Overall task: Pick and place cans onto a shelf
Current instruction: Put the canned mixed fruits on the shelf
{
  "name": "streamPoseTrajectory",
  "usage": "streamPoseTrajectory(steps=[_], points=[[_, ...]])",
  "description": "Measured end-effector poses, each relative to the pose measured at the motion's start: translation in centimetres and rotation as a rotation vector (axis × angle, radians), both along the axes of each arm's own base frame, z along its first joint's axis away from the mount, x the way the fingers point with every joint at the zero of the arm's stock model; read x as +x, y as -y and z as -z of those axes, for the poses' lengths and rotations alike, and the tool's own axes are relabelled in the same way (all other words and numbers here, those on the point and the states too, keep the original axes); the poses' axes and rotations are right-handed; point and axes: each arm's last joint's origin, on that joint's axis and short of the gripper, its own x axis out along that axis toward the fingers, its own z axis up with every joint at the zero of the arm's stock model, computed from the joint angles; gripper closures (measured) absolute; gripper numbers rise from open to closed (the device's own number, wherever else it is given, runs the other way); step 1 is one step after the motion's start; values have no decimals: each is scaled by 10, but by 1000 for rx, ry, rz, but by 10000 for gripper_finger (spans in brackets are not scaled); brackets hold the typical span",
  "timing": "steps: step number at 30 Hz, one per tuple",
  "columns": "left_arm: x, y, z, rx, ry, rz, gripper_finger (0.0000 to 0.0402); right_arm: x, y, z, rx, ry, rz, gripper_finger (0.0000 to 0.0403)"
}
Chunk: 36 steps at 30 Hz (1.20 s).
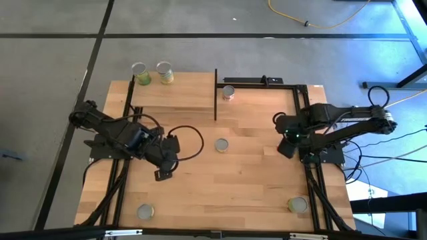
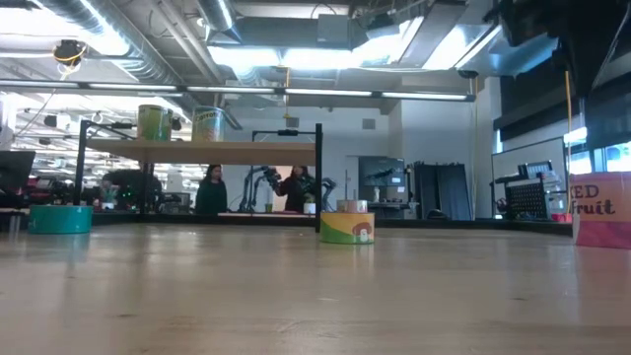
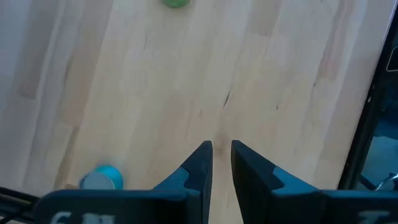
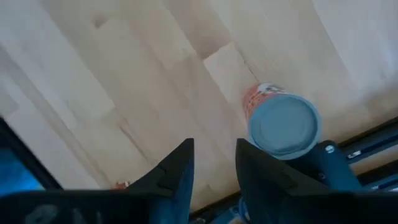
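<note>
The shelf stands at the table's far left, with two green-labelled cans upright on it. They also show in the low view. More cans stand on the table: one mid-table, a red one by the black panel, a teal one near left and one near right. My left gripper points down over bare wood, open by a narrow gap. My right gripper is open above the table, a red-labelled can beside one finger and apart from it.
The black upright panel stands at the shelf's right end. Black frame rails run along the table's left and right sides. Cables loop by the left arm. A can stands between the two grippers.
</note>
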Motion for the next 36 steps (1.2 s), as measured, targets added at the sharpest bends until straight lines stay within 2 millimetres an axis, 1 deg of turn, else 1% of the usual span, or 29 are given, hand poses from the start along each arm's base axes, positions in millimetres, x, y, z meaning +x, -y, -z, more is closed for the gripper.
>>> streamPoseTrajectory(steps=[5, 7, 13, 23, 27, 32, 36], points=[[3, -7, 0, -1, 1, -35, 349, -2, 4, 23, 6, -86, 204, 283], [4, -10, 0, -2, 1, -47, 349, -5, 5, 32, 5, -125, 252, 283], [7, -16, 0, -1, 0, -69, 349, -7, 5, 60, -2, -166, 256, 283], [8, -19, 0, 0, -2, -78, 349, -10, 6, 93, -38, -176, 233, 283], [8, -19, 0, 0, -2, -78, 349, -13, 6, 99, -48, -183, 230, 283], [8, -19, 0, 0, -3, -78, 349, -13, 7, 100, -71, -184, 228, 284], [8, -19, 0, 0, -3, -78, 349, -13, 7, 100, -81, -183, 210, 307]])
